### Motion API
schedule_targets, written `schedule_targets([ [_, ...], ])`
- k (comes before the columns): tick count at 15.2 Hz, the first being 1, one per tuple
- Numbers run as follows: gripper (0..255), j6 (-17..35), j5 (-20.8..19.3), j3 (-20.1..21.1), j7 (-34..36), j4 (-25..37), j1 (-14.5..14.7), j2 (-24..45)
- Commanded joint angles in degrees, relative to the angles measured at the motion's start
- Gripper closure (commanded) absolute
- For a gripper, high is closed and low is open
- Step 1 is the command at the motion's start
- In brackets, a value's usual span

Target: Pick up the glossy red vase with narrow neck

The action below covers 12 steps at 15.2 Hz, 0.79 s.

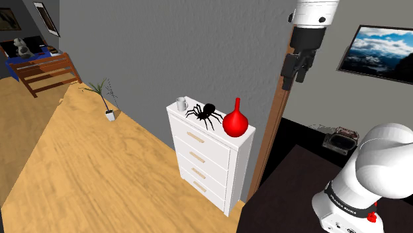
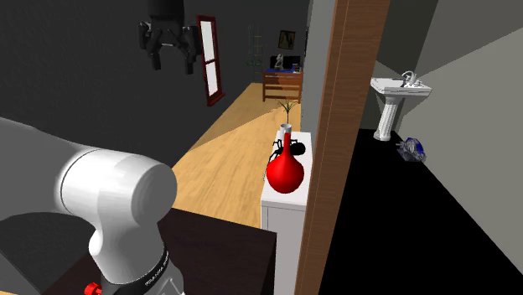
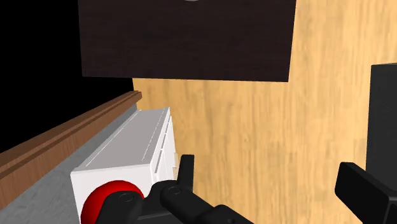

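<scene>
The glossy red vase [image 1: 235,121] with a thin neck stands upright at the near end of a white chest of drawers [image 1: 210,159]; it also shows in the second exterior view [image 2: 285,169]. My black gripper [image 1: 293,81] hangs high in the air, above the vase and off to the shoulder view's right, well apart from it. Its fingers are spread wide and hold nothing [image 2: 171,65]. In the wrist view the vase's round red body [image 3: 107,198] peeks out at the end of the white chest [image 3: 130,149], beside one finger, outside the open gripper [image 3: 270,181].
A black toy spider [image 1: 206,114] and a small mug [image 1: 181,103] share the chest's top. A brown wooden door frame [image 1: 273,136] runs up right beside the chest. A potted plant [image 1: 107,100] sits on the wood floor and a white sink [image 2: 397,94] stands past the doorway.
</scene>
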Motion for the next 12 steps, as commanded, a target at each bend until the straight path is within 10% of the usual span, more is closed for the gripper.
schedule_targets([
  [1, 0, 0.00, 0.00, 0.00, 0.00, 0.00, 0.00, 0.00],
  [12, 0, 16.33, -4.78, -6.00, -9.26, -0.74, -1.86, 16.40],
])
